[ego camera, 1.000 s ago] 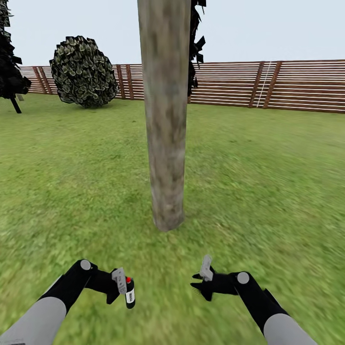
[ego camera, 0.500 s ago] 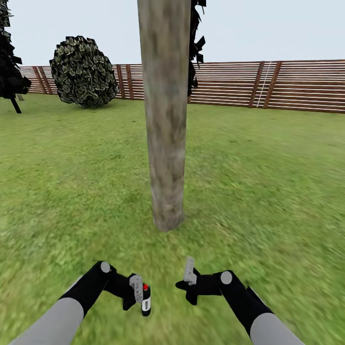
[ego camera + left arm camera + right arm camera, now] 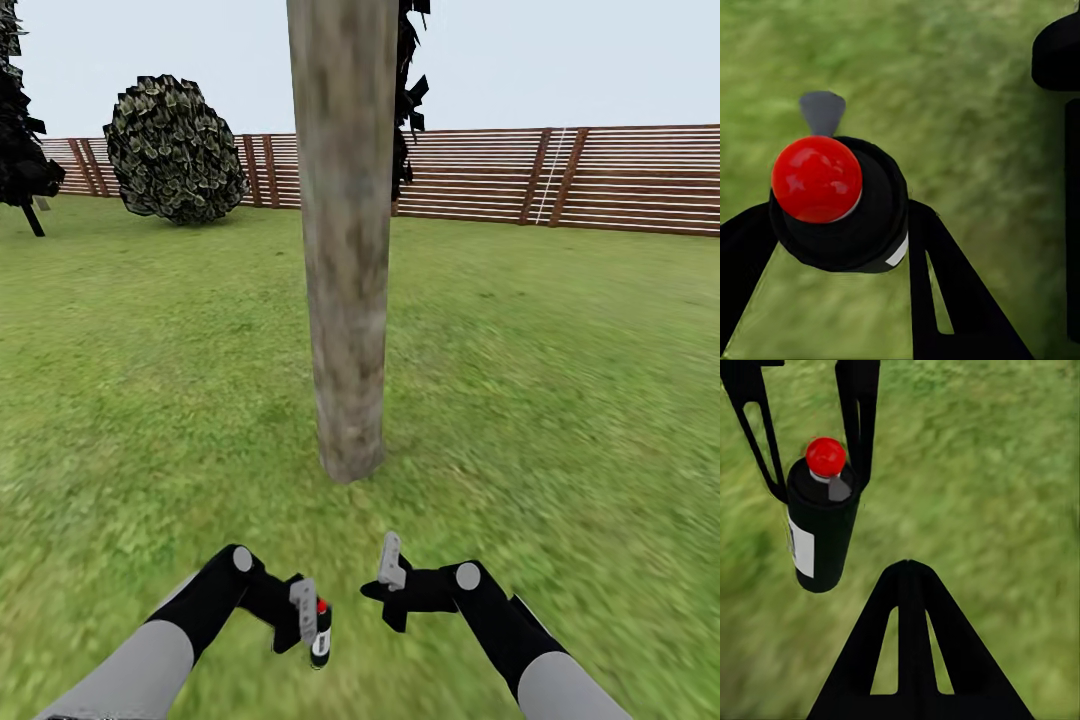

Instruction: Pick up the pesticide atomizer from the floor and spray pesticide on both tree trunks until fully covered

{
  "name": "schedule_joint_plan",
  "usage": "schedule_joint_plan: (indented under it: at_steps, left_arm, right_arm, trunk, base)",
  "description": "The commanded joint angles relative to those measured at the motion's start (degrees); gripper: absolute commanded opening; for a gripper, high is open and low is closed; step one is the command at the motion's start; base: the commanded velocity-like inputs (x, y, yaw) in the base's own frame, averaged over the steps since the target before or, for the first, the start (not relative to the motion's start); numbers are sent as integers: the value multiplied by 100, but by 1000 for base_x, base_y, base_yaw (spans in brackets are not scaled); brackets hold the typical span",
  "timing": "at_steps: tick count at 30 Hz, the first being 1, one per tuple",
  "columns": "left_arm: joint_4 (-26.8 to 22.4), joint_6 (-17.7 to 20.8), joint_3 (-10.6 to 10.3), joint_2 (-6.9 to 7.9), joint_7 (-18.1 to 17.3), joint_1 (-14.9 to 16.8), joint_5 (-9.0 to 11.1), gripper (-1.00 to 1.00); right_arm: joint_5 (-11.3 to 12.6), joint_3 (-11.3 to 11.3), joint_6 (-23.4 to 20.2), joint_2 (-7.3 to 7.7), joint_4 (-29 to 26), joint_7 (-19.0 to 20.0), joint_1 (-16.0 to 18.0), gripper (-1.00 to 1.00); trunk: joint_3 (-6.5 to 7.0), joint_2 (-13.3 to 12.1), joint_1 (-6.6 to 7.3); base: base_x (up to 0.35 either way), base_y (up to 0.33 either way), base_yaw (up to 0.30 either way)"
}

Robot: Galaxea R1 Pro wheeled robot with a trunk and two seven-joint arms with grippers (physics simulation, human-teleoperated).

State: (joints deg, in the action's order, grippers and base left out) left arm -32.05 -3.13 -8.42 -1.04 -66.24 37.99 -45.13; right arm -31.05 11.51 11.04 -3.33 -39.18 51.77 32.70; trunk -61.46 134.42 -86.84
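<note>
1. The atomizer, a small dark can with a red knob and a pale label, hangs upright over grass, short of the trunk foot and clamped in the left gripper
2. Handling, as a judgement: rigid, light, probably smooth-walled; the shoulder hold suits it, leaving the red knob and grey nozzle free
3. The right gripper stands just beside the atomizer; its fingers look closed on nothing
4. The left wrist view looks straight down on the atomizer, black fingers pressing both flanks
5. The right wrist view gives its side: atomizer with label, and the left gripper's fingers around its shoulder
</note>
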Motion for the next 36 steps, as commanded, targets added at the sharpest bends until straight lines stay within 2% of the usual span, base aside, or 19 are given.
schedule_joint_plan:
  at_steps: [1,4,7,16,25,36]
  left_arm:
    - [-1,2,-1,-18,76,4,1,-100]
    - [4,5,-2,-65,292,6,7,-100]
    - [6,5,-2,-110,364,7,18,-100]
    - [6,-18,-2,-153,382,7,22,-100]
    - [5,-21,-2,-321,384,8,22,-100]
    - [-2,-21,-2,-340,392,16,60,-100]
  right_arm:
    - [1,0,2,-6,1,0,0,-100]
    - [0,0,3,-47,2,0,0,-100]
    - [-5,0,4,-113,4,0,0,-100]
    - [-6,0,4,-133,7,0,0,-100]
    - [-6,0,4,-133,-1,0,0,-100]
    - [-6,0,4,-133,-30,0,0,-100]
  trunk:
    - [0,0,0]
    - [0,0,0]
    - [0,0,0]
    - [0,0,0]
    - [0,0,0]
    - [0,0,0]
  base:
    - [0,0,0]
    - [0,0,0]
    - [0,0,0]
    - [0,0,0]
    - [0,0,0]
    - [0,0,0]
